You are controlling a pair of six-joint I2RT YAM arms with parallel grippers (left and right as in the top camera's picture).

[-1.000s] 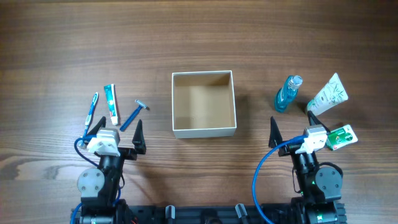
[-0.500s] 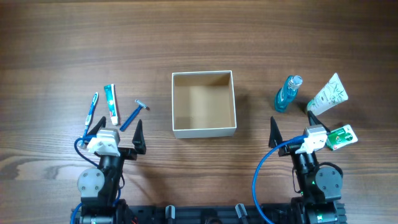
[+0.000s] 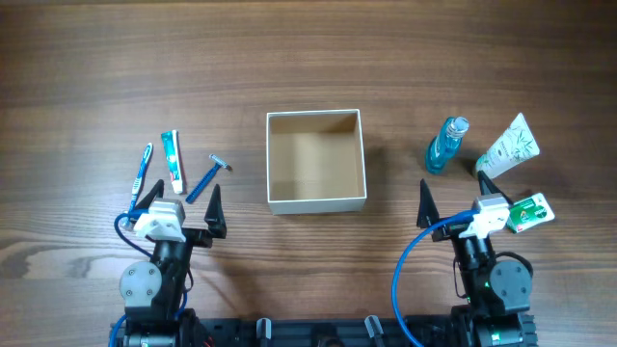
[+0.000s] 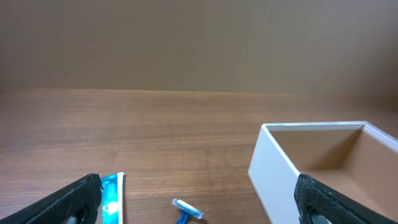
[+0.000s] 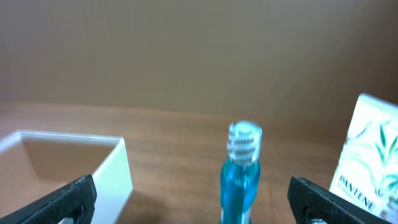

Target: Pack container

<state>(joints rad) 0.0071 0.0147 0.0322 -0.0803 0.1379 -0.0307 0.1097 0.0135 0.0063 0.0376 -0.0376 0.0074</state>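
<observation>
**Grippers wait wide open before an empty container**

The left gripper (image 3: 180, 200) and right gripper (image 3: 453, 199) sit at the near edge of the wooden worktop (image 3: 308, 58), jaws spread fully and holding nothing. A green-and-white packet (image 3: 528, 212) lies just beside the right gripper. Beyond the left gripper lie a blue razor (image 3: 207, 177), a toothpaste tube (image 3: 172, 160) and a blue toothbrush (image 3: 142, 172). The container (image 3: 316, 203) stands mid-worktop between the arms, nothing inside. Farther right, a blue bottle (image 3: 445, 145) and a white Pantene tube (image 3: 508, 145) rest close together.
</observation>
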